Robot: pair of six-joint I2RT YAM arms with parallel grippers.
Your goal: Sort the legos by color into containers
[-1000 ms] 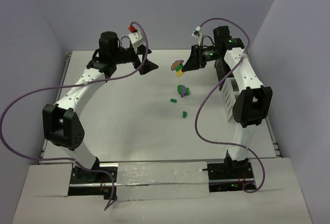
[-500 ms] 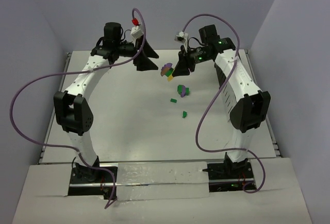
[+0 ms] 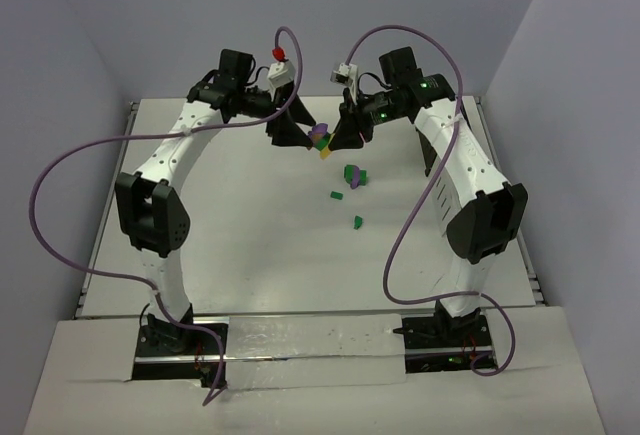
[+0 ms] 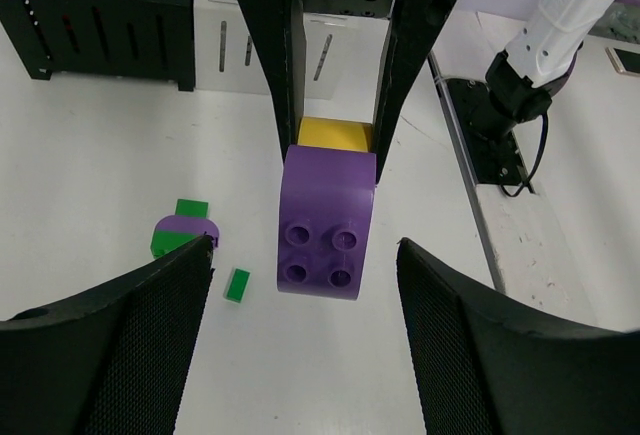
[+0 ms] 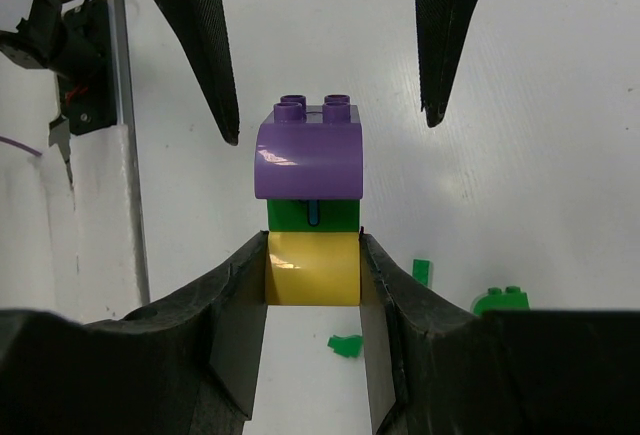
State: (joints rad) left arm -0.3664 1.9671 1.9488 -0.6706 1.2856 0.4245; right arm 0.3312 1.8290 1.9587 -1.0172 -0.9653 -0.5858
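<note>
My left gripper (image 4: 305,255) has arrived, jaws spread but narrowing astride the purple lego (image 4: 325,217); my right gripper (image 5: 312,253) pinches the yellow lego (image 5: 312,277): separation seems imminent.

No text, label, brand, number or sign was legible in any view. Pale marks on the black slatted plastic rack (image 4: 100,25) were too blurred to read.

Overhead view looks down; opposing wrist views closely share the lego stack (image 4: 325,225).
</note>
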